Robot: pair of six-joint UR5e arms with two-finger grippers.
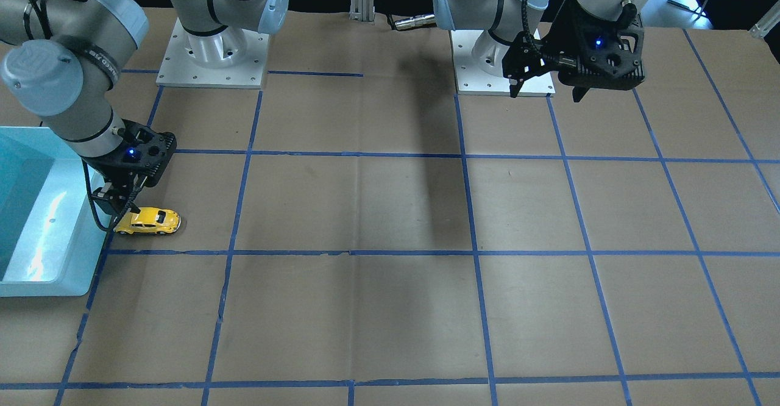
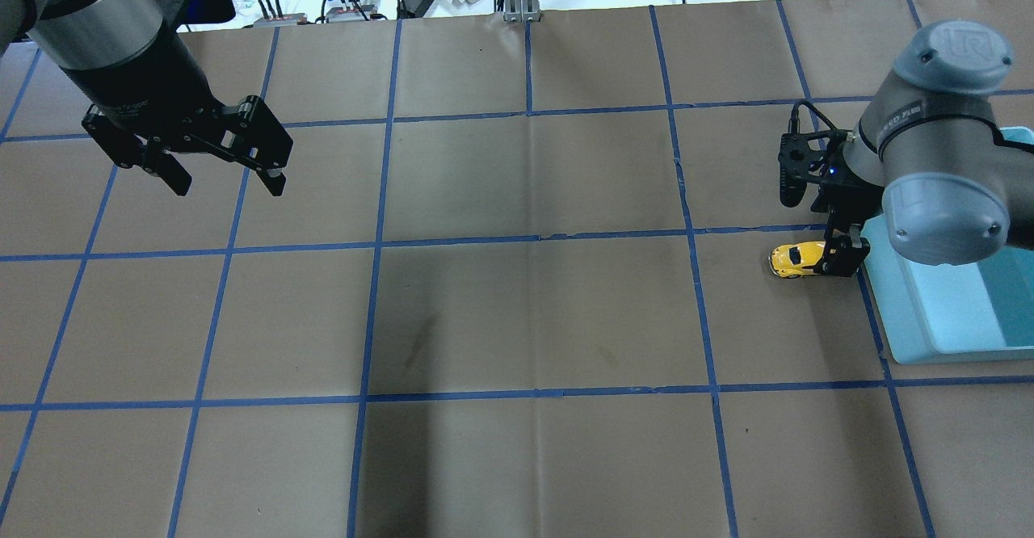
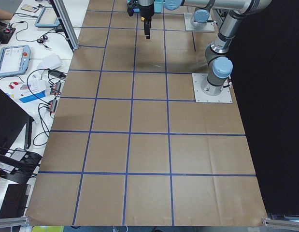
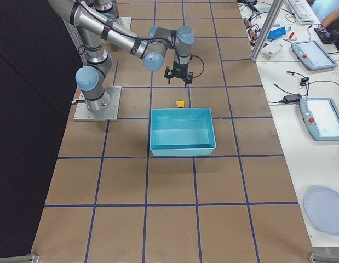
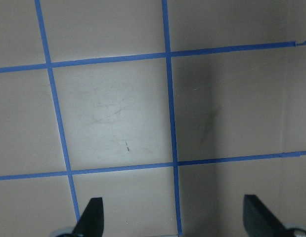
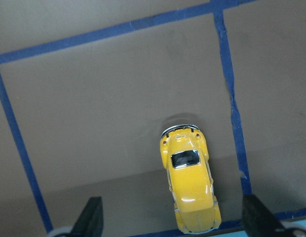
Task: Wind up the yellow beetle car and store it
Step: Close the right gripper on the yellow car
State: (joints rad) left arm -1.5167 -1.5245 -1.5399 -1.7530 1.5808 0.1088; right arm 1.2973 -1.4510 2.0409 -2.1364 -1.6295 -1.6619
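Yellow beetle car (image 2: 796, 260) stands on its wheels on the worktop (image 2: 525, 320). It is just beside the light blue bin (image 2: 929, 348) and outside it. Right tool (image 2: 840, 257) hangs low over the end of the car nearest the bin, released, with its fingers (image 6: 91, 219) spread wide. In the right wrist view the car lies between them and touches neither. Left tool (image 2: 226, 185) is raised above the worktop, well apart from the car, also released with fingers spread.
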